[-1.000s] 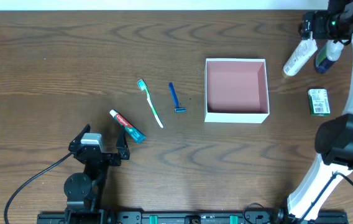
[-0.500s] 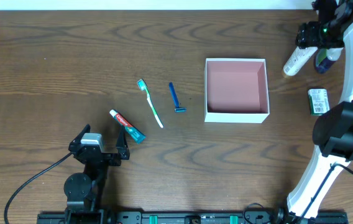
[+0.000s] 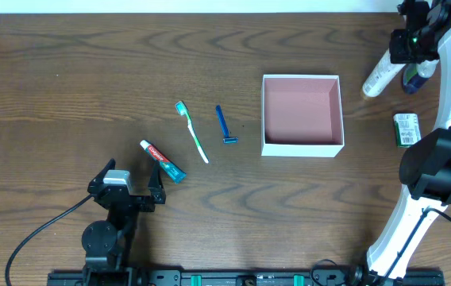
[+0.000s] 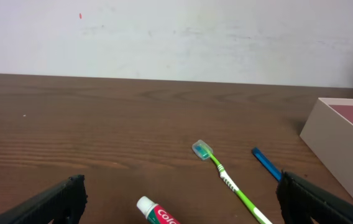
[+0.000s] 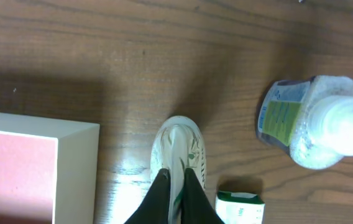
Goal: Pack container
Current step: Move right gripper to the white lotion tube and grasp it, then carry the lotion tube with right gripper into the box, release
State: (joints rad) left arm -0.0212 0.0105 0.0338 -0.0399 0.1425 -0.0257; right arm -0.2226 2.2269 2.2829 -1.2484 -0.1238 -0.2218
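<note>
The container (image 3: 302,148), a shallow white box with a pink inside, stands right of the table's middle; its corner (image 5: 77,168) shows in the right wrist view and its wall (image 4: 344,143) in the left wrist view. At the back right my right gripper (image 3: 400,49) is shut on the end of a white tube (image 3: 378,77), the dark fingers pinching the tube's flat end (image 5: 178,149). My left gripper (image 3: 130,181) rests open near the front left, just in front of the toothpaste (image 3: 162,161), with nothing between its fingers (image 4: 58,199).
A green toothbrush (image 3: 192,131) and a blue razor (image 3: 224,125) lie left of the container. A clear bottle with a white cap (image 3: 418,73) lies beside the tube, and a small green-and-white packet (image 3: 406,129) sits right of the container.
My right gripper has closed from wide open onto the white tube's end and moved down slightly. The left arm has not moved.
</note>
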